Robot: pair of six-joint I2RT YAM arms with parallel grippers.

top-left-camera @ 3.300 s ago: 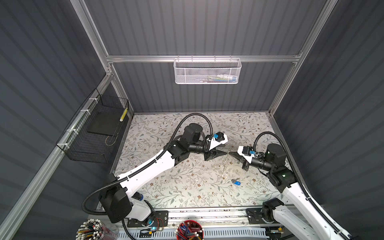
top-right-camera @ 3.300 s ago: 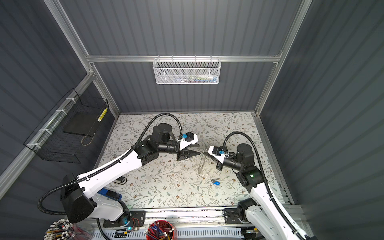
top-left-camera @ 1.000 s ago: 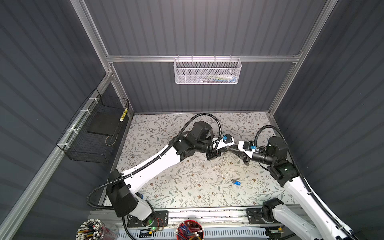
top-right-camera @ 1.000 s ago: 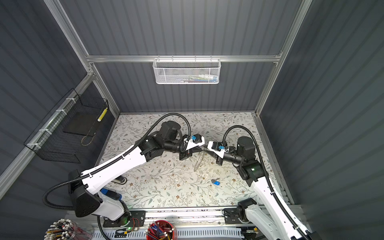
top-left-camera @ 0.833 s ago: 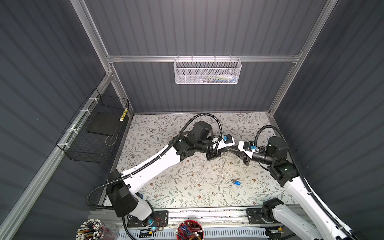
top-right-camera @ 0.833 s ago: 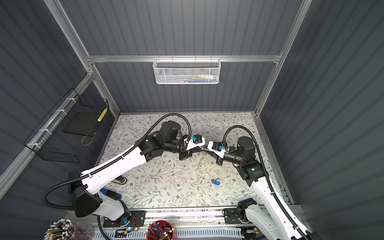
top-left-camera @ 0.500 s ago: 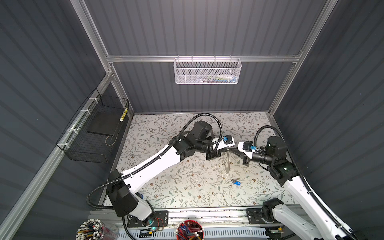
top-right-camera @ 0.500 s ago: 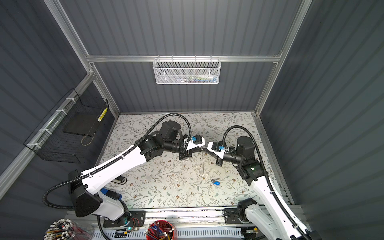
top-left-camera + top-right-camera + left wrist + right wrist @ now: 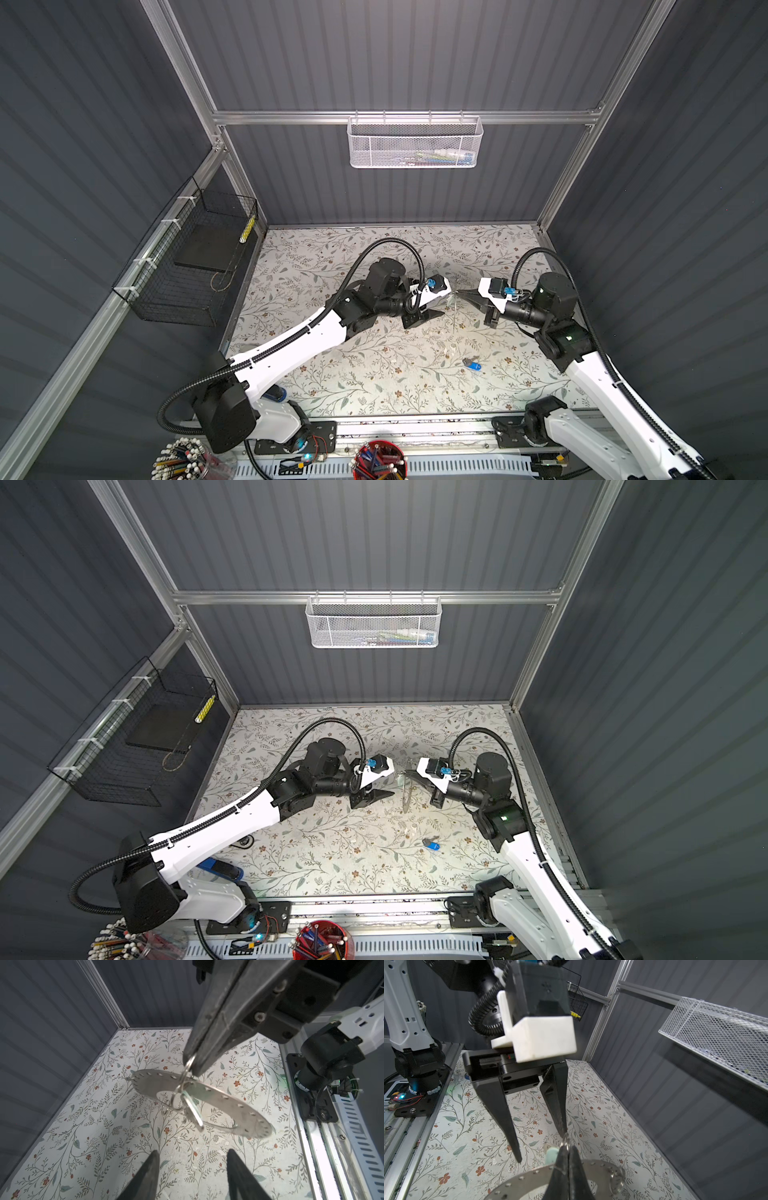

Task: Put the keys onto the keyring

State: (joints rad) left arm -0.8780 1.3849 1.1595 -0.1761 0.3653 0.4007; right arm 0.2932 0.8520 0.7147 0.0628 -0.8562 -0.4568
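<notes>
The wire loop (image 9: 187, 1068) on the keyring (image 9: 228, 1103) is pinched by the closed right claw (image 9: 192, 1064); the left claw (image 9: 192, 1151) is spread open.

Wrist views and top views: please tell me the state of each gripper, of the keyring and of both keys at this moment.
left gripper: open, holding nothing.
right gripper: shut on the edge of the keyring.
keyring: hanging in the air from the right gripper.
green-tagged key: hanging at the keyring, off the table.
blue-tagged key: lying loose on the table, not on the keyring.
</notes>
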